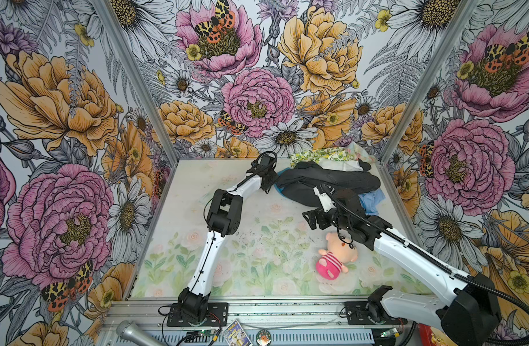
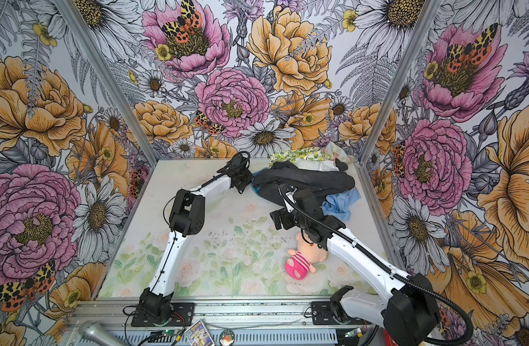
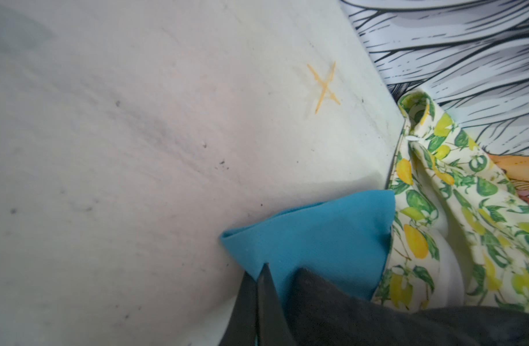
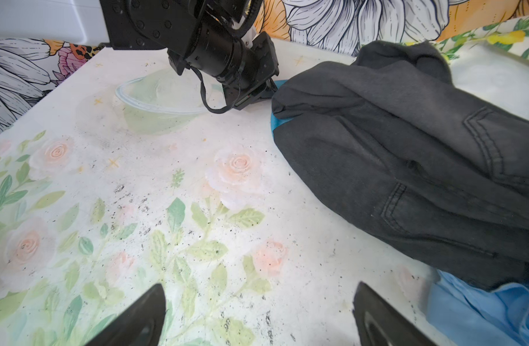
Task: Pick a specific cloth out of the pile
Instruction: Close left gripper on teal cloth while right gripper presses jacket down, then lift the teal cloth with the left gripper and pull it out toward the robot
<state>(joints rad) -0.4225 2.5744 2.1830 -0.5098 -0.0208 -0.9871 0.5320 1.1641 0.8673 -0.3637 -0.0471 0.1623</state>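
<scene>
The pile sits at the table's back right, with a large black garment (image 1: 326, 179) (image 4: 407, 149) lying over it. From under that garment's left end pokes a corner of the teal-blue cloth (image 3: 317, 233) (image 1: 279, 190) (image 4: 276, 122). My left gripper (image 3: 261, 269) (image 4: 270, 87) is at that corner, jaws pressed together with the cloth's edge pinched between them. My right gripper (image 4: 258, 286) (image 1: 309, 221) hovers open over bare table just in front of the black garment, holding nothing. A yellow-green floral cloth (image 3: 467, 209) (image 1: 320, 155) lies behind the teal cloth.
A paler sky-blue cloth (image 1: 372, 199) (image 4: 482, 311) spills from the pile's right end. A faint pale-green print marks the flat table top left of the left gripper. A pink plush doll (image 1: 335, 254) lies under the right forearm. Flowered walls (image 1: 155, 119) close in three sides.
</scene>
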